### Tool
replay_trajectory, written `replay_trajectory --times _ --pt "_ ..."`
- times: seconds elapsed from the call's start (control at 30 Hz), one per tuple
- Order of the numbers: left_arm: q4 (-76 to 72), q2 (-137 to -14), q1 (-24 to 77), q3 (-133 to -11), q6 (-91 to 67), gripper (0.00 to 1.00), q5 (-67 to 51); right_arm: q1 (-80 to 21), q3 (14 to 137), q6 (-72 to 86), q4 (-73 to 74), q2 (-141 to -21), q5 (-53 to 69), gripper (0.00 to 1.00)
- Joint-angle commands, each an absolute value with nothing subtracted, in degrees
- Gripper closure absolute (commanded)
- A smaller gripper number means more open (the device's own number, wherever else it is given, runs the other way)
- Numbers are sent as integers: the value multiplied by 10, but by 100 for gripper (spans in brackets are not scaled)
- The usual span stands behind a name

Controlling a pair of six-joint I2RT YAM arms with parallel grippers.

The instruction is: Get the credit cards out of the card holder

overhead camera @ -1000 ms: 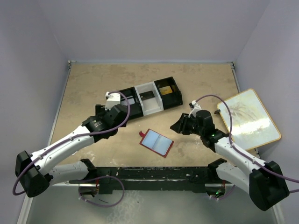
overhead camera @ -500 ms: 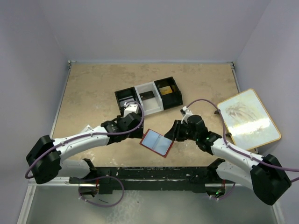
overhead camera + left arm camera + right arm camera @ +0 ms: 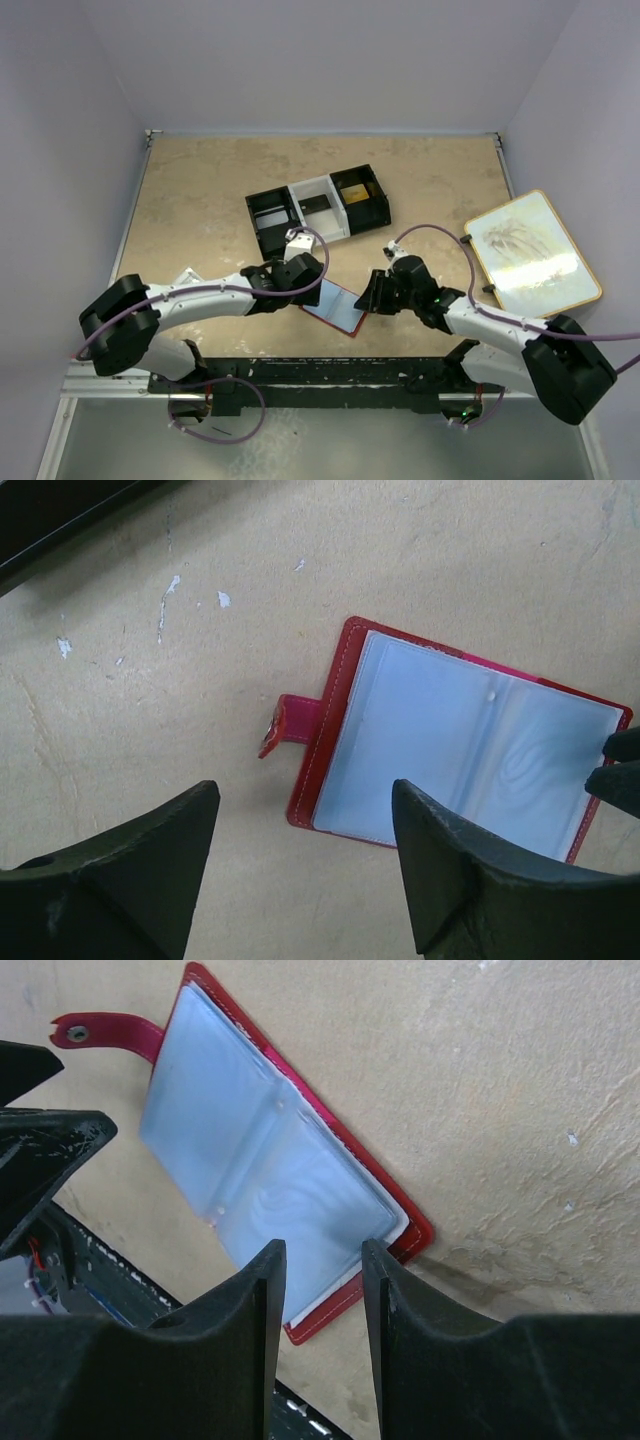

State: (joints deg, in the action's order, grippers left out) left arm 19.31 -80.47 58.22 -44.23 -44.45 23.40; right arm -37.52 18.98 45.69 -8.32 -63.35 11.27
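The small red folding card holder (image 3: 460,740) lies open on the beige table (image 3: 200,200), its long axis running between my left gripper (image 3: 302,790), wide open above its tab end, and my right gripper (image 3: 320,1250), half-open at the opposite edge.

text: none legible in any view | card holder (image 3: 460,750): nothing readable on the panels or strap | tray (image 3: 318,208) at 12 o'clock: no marking made out | board (image 3: 530,250) at 3 o'clock: faint pattern, no lettering made out
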Motion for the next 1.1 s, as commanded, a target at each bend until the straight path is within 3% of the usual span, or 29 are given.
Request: replay_trajectory --times 0.0,0.4,1.07 --pt "157 -827 585 -442 -452 37 244 -379 182 472 -120 -649 105 61" --pt "133 -841 590 -406 -464 65 226 -379 187 487 -173 -661 122 63" --pt "111 -810 595 -383 -483 75 212 -380 202 517 -312 -691 231 65"
